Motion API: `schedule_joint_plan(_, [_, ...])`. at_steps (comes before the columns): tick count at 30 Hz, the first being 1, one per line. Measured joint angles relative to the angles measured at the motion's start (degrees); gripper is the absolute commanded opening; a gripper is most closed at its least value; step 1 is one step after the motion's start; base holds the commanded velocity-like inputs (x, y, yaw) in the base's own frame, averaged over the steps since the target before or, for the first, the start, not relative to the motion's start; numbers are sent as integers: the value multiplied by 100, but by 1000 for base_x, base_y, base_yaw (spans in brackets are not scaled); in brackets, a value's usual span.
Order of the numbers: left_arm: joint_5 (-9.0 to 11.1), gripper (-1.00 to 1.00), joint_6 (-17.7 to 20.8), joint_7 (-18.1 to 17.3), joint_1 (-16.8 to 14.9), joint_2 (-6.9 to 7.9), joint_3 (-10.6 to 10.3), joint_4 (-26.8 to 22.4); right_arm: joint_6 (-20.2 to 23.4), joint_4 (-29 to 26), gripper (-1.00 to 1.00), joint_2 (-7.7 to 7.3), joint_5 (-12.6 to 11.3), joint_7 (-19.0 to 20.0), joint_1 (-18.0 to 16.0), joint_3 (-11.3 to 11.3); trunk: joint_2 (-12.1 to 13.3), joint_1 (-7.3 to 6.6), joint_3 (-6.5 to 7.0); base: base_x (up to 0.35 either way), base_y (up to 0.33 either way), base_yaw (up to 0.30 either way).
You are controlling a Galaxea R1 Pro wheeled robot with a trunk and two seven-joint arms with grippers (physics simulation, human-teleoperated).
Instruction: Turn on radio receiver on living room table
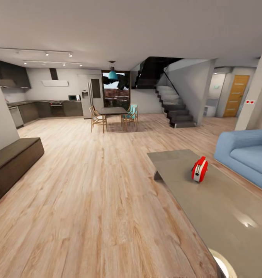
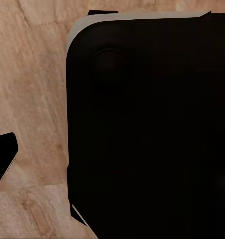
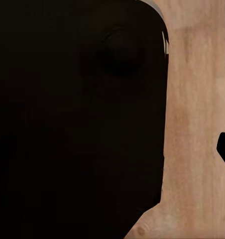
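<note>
No text, label, brand, number or sign is legible in any view.

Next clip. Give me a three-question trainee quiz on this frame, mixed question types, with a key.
1. True or false: the radio receiver stands on the table.
2. Multiple choice: what lies directly beyond the table's right side in the head view? A) blue sofa B) staircase C) low dark bench
3. Fill in: the floor between the robot and the dining table is light ____ planks.

Key: 1 true; 2 A; 3 wood.
</note>
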Motion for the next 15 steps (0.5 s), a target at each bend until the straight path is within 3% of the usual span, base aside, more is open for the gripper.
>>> schedule_joint_plan(8, [-2, 100, 0, 0, 0, 0, -4, -7, -10, -2, 100, 6, 14, 6, -3, 1, 0, 0, 0, 0, 0, -274])
schedule_joint_plan(15, [-2, 100, 0, 15, 0, 5, -16, -9, -9, -2, 100, 10, 36, 8, 0, 8, 0, 0, 0, 0, 0, -56])
